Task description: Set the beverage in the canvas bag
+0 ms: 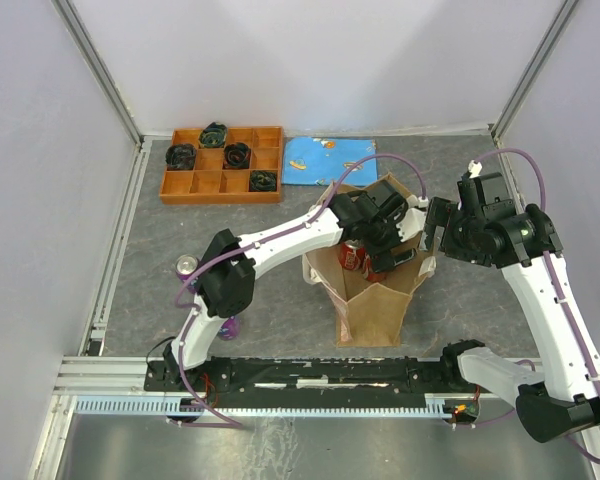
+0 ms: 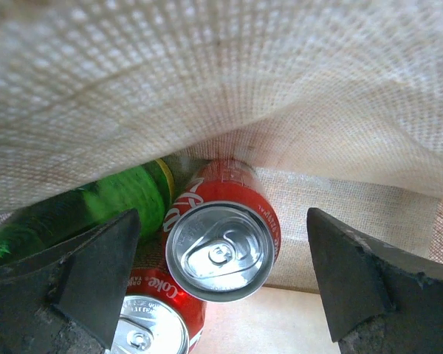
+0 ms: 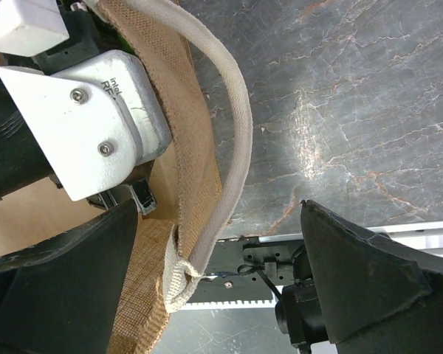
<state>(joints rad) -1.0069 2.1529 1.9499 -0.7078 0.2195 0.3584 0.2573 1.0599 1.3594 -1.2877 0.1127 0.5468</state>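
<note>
The tan canvas bag (image 1: 372,300) stands open at the table's middle, with an off-white strap handle (image 3: 232,110). My left gripper (image 1: 385,252) is down inside it. In the left wrist view it (image 2: 221,284) is open, and a red Coke can (image 2: 221,247) lies between the jaws with a gap on each side. A second red Coke can (image 2: 151,328) and a green can (image 2: 96,210) lie beside it on the bag's floor. My right gripper (image 1: 432,245) is open astride the bag's right wall (image 3: 173,147), with the strap between the fingers (image 3: 218,280).
An orange compartment tray (image 1: 222,163) with dark bundles stands at the back left, and a blue packet (image 1: 320,160) lies next to it. A silver-topped can (image 1: 186,266) stands on the table left of my left arm. A purple object (image 1: 230,325) lies under that arm.
</note>
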